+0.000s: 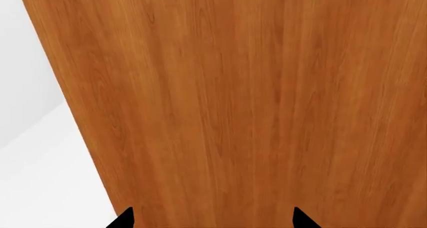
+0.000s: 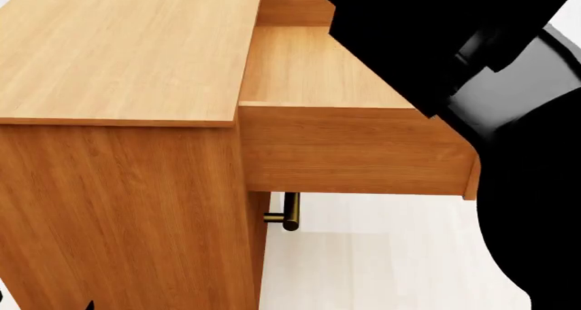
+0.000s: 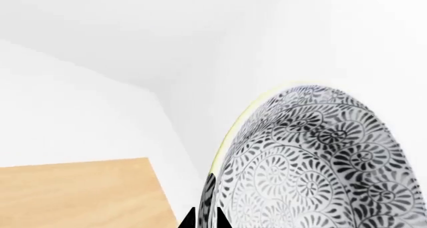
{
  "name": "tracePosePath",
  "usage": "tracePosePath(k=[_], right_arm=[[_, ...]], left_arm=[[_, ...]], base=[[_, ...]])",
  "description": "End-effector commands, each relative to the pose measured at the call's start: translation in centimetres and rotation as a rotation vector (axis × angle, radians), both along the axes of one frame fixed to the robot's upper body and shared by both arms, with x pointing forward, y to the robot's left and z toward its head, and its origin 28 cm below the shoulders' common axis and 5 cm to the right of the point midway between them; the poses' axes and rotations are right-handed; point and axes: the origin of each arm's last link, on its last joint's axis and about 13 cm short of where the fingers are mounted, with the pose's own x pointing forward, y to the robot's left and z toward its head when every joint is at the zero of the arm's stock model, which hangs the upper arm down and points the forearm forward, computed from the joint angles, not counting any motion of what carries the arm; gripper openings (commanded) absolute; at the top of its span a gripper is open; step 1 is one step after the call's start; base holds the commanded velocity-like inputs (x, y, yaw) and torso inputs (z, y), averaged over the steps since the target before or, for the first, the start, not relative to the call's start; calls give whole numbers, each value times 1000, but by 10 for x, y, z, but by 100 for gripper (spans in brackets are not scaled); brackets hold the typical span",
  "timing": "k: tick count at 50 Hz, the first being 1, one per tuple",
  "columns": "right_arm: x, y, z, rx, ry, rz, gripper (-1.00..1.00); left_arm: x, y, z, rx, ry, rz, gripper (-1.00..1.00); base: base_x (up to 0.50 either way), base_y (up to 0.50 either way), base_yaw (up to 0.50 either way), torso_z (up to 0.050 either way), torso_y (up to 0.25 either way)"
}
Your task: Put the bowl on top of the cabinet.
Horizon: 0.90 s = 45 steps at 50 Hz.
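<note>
The right gripper (image 3: 203,220) holds the bowl (image 3: 313,163) by its rim: in the right wrist view the two dark fingertips stand very close together, with the thin edge of the bowl between them, so the jaws are nearly closed on it. The bowl is tilted, its patterned inside turned to the camera. It hangs in the air, with a piece of light wood, probably the cabinet top (image 3: 80,193), lower and well apart from it. In the head view the bowl is not visible; I think the big black right arm (image 2: 454,45) hides it.

The left gripper (image 1: 212,220) is open and empty; its two tips stand wide apart, close in front of the side wall of the cabinet (image 2: 118,52).

The step in hand is, in my judgement, to carry the bowl over the flat top and set it down. To do it well, the arm should bring the bowl far enough to the left, over the top and not over the open drawer (image 2: 354,147), then turn it level, lower it until the base rests on the wood, and only then open the jaws.

Count: one bowl, one cabinet with one open drawer, one brass handle (image 2: 288,211) visible, two grippers.
</note>
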Motion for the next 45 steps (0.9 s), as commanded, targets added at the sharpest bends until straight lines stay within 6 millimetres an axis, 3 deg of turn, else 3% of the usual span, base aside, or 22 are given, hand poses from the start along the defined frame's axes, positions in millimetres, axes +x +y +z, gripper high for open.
tracePosePath(k=[1,17,34,45], right_arm=[[-4,12,-14,-35,23,47,-100],[-8,23,-32,-113,106,105,-100],[12,18,-63,-194,201,89,-100],[14,21,-74,-240,212,102,-100]], left_arm=[[0,0,-2,-1,2,-4,100],[-4,3,-2,-5,-1,-1,100],[0,3,-7,3,6,10,100],[2,3,-9,2,15,9,100]], base=[[0,0,0,0,0],[0,0,0,0,1],[0,0,0,0,0],[0,0,0,0,1]])
